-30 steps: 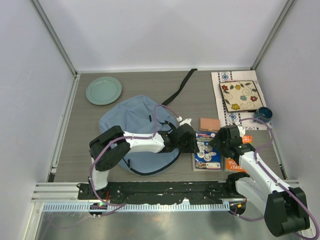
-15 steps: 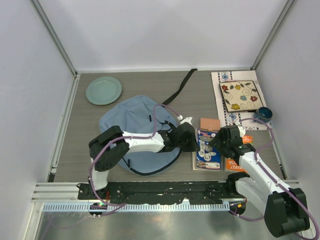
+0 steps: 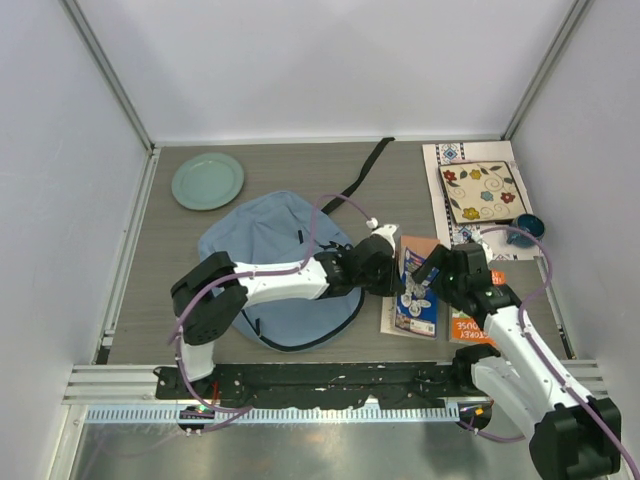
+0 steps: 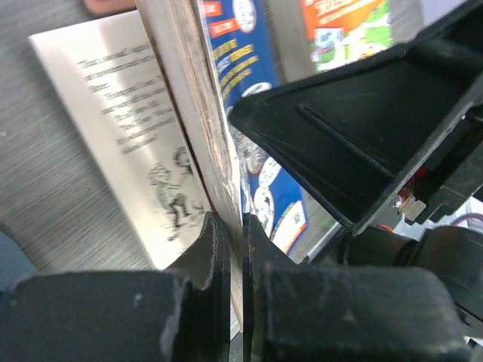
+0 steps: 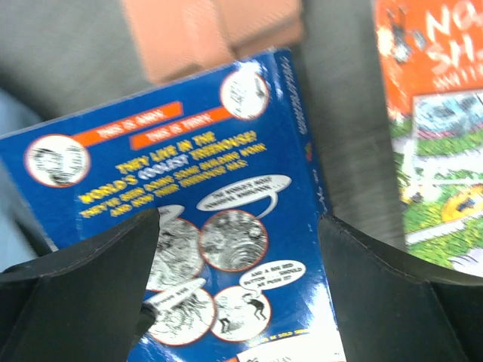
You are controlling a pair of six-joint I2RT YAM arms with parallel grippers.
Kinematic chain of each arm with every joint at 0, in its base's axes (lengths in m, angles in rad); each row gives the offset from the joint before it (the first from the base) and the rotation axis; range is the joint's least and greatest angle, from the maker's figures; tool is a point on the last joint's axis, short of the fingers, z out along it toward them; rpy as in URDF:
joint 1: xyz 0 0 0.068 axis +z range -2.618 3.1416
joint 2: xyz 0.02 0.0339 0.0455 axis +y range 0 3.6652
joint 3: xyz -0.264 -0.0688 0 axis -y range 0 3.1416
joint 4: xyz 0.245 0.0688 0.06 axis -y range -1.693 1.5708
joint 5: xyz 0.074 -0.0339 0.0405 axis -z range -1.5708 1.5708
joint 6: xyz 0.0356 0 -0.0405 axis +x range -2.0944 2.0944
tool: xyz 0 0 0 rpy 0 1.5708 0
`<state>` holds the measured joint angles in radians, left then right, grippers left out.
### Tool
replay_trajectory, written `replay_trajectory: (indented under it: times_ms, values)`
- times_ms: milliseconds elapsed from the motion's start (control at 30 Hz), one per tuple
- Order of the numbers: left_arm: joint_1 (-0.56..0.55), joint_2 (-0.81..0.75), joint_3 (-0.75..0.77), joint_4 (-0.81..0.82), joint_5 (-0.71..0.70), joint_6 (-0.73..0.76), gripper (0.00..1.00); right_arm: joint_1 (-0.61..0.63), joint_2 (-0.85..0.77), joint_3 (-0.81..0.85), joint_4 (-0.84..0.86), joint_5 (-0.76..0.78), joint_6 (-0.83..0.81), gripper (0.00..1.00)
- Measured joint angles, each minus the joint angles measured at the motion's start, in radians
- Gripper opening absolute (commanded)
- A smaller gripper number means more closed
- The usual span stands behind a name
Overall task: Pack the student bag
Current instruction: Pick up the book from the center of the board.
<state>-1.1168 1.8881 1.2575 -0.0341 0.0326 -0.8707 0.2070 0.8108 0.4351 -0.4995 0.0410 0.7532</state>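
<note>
The student bag (image 3: 270, 260), light blue-grey, lies flat at the table's middle left, and its black strap (image 3: 362, 175) trails toward the back. Right of it a blue comic-cover book (image 3: 418, 290) is tipped up on edge, with a white inner page (image 4: 128, 128) lying open on the table. My left gripper (image 3: 397, 282) is shut on the book's edge; the left wrist view shows both jaws (image 4: 232, 220) pinching the cover and pages. My right gripper (image 3: 432, 272) hovers open over the blue cover (image 5: 219, 173), a finger on either side and not touching it (image 5: 238, 226).
An orange book (image 3: 470, 325) lies right of the blue one, and a reddish-brown pouch (image 3: 420, 245) sits behind it. A green plate (image 3: 207, 181) is at the back left. A flowered tile (image 3: 482, 192) on a patterned mat and a small blue mug (image 3: 525, 228) are at the back right.
My left gripper has closed on the blue book's edge and raised it off the table, leaving a page open. My right gripper has opened wider and moved up.
</note>
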Motion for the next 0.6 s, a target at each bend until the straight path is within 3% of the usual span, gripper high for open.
replay_trajectory:
  times_ms: [400,600]
  values:
    - [0.077,-0.224,0.025,-0.053,0.075,0.151,0.0,-0.008,-0.099,0.187,0.005,-0.056,-0.016,0.94]
    - [0.119,-0.364,-0.032,-0.028,0.126,0.173,0.0,-0.013,-0.122,0.251,0.018,-0.121,-0.035,0.94]
